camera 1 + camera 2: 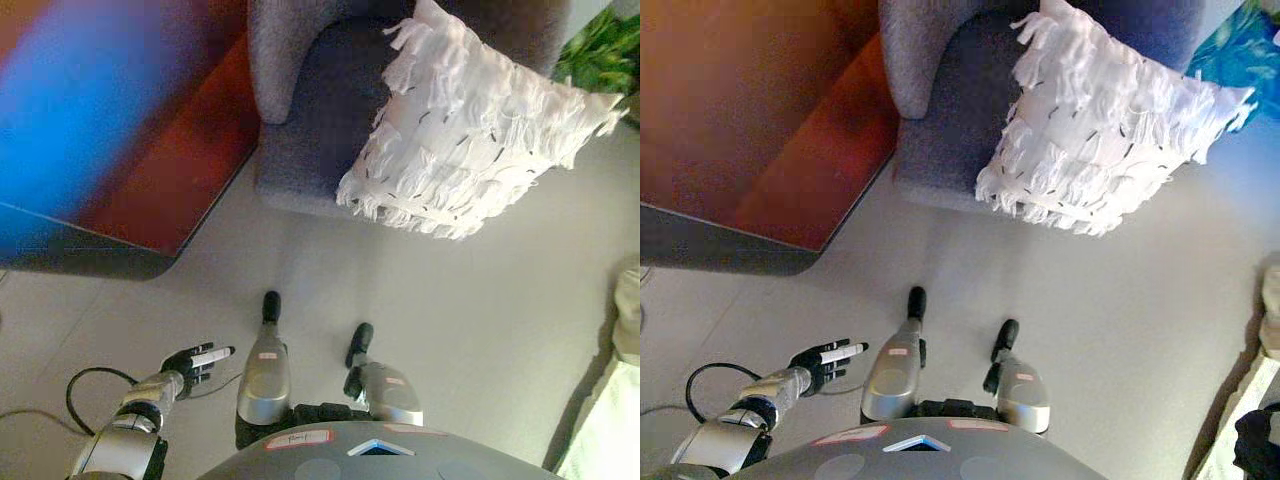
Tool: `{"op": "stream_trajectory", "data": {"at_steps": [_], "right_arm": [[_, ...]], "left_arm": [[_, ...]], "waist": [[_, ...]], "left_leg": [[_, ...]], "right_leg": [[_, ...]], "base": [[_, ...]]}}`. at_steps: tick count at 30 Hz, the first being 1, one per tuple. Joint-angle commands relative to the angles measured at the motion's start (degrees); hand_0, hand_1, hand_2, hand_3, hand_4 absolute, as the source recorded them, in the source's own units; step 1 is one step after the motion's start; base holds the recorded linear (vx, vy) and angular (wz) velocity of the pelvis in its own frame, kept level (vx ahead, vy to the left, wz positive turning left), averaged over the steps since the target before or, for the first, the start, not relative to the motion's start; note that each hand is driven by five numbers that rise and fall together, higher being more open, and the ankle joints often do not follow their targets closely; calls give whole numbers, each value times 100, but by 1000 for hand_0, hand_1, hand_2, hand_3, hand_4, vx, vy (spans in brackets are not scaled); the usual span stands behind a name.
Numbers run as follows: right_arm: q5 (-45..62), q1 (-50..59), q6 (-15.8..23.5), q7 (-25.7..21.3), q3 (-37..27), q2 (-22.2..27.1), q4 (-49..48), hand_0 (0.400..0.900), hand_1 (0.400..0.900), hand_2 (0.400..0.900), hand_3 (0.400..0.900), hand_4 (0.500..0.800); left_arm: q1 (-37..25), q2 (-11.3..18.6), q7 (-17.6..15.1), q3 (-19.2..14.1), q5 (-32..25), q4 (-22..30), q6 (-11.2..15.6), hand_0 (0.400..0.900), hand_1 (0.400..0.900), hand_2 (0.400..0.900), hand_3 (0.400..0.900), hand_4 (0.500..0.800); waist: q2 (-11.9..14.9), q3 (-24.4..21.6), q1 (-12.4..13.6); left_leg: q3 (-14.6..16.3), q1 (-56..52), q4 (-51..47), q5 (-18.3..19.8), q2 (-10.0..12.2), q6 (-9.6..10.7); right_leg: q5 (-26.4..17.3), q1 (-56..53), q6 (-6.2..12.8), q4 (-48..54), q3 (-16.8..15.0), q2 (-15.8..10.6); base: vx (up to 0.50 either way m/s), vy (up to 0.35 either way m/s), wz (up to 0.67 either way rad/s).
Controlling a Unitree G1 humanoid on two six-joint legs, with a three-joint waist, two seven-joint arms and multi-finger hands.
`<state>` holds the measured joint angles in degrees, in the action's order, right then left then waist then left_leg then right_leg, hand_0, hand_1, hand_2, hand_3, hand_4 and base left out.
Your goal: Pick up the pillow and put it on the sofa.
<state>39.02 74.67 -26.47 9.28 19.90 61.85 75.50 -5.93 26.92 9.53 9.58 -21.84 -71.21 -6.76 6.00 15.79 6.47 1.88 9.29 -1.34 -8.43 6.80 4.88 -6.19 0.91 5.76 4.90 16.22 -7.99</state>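
Here the white fringed pillow [470, 130] rests on the grey sofa [300, 110], partly cut off; left hand [197, 360] open, empty.

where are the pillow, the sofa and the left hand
pillow [470, 130], left eye view, middle of its fringed face
sofa [330, 110], left eye view, bare seat
left hand [195, 362], left eye view, middle of hand

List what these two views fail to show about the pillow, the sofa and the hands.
- Right hand: in neither view, so its state is unknown.
- Pillow: its far corner is cut off by the top edge, and its underside is hidden against the sofa seat.
- Sofa: only one armrest and part of the seat show; the rest is cut off by the top edge or covered by the pillow.
- Left hand: fingers straight, holding nothing; its palm faces away.
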Motion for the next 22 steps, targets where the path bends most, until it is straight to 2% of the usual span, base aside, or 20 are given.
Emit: {"op": "stream_trajectory", "data": {"at_steps": [1, 10, 12, 16, 20, 22], "right_arm": [[-386, 104, 506, 117, 315, 837, -346, 900, 900, 900, 900, 800], [-557, -23, 542, 366, 358, 969, -376, 900, 900, 900, 900, 800], [-488, -45, 465, 383, 359, 1028, -395, 900, 900, 900, 900, 800], [-486, -293, 438, 410, 172, 1104, -379, 900, 900, 900, 900, 800], [-528, -900, 497, 671, -209, 1144, -399, 900, 900, 900, 900, 800], [-520, -1547, 674, 763, -645, 1083, -458, 900, 900, 900, 900, 800]], "left_arm": [[416, 198, -30, 201, 390, -441, -56, 900, 900, 900, 900, 800], [519, 166, -45, 41, 640, -661, 12, 900, 900, 900, 900, 800], [655, 162, -26, 10, 696, -646, 116, 900, 900, 900, 900, 800], [946, 53, -78, -71, 837, -696, 486, 900, 900, 900, 900, 800], [1005, 20, 15, -212, 896, -744, 603, 900, 900, 900, 900, 800], [981, -21, 15, -252, 832, -766, 662, 900, 900, 900, 900, 800]], "waist": [[32, -1028, 29], [146, -1336, -47], [142, -1357, -22], [154, -1360, 24], [128, -1382, -42], [91, -1399, -114]], "left_leg": [[85, -602, -366, 523, 201, 102], [185, -875, -366, 615, 220, 112], [184, -898, -366, 626, 216, 111], [183, -876, -366, 614, 207, 127], [250, -909, -366, 607, 204, 124], [296, -941, -366, 608, 207, 118]], "right_leg": [[215, -305, 471, -137, -87, -318], [266, -549, 459, -74, -176, -269], [276, -576, 457, -68, -163, -271], [281, -603, 462, -52, -135, -272], [276, -607, 456, -67, -148, -275], [278, -597, 448, -92, -178, -275]], "base": [[106, -30, -14], [45, -7, -9], [-5, 0, 2], [-38, 1, 2], [-58, 32, -4], [-59, 52, -8]]}}
